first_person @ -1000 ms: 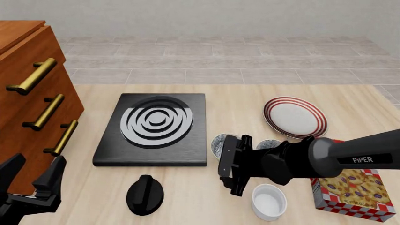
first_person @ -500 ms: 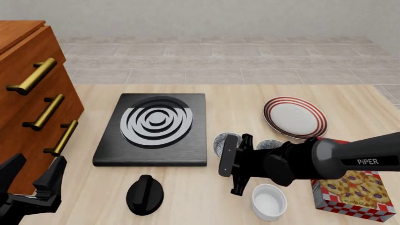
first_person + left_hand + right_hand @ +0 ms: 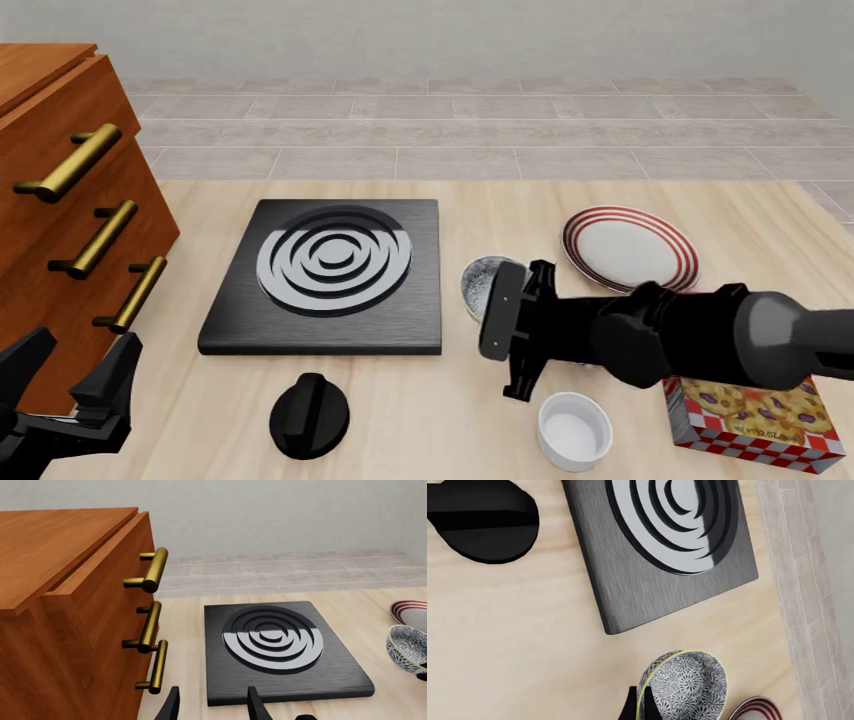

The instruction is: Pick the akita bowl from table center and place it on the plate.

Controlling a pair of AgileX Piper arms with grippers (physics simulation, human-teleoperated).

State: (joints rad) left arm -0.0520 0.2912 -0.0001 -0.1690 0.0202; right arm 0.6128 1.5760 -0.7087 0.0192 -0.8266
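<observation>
Wooden drawer cabinet [image 3: 60, 200], brass bar handles, at table left. Pale wood-grain table [image 3: 507, 210]. Square black brushed stove slab [image 3: 327, 275] with white concentric rings. Right arm's black gripper [image 3: 518, 325] clamps the rim of the akita bowl [image 3: 485, 283], a deep round bowl with speckled grey-white pattern, tilted on edge just right of the slab. Round shallow plate [image 3: 630, 249], red-ringed rim, lies beyond, apart from the bowl. Checked cracker box [image 3: 761, 415]. Black rounded knob [image 3: 310, 415]. Plain white ramekin [image 3: 574, 430]. Left gripper [image 3: 74, 400] stands with fingers spread, holding nothing.
</observation>
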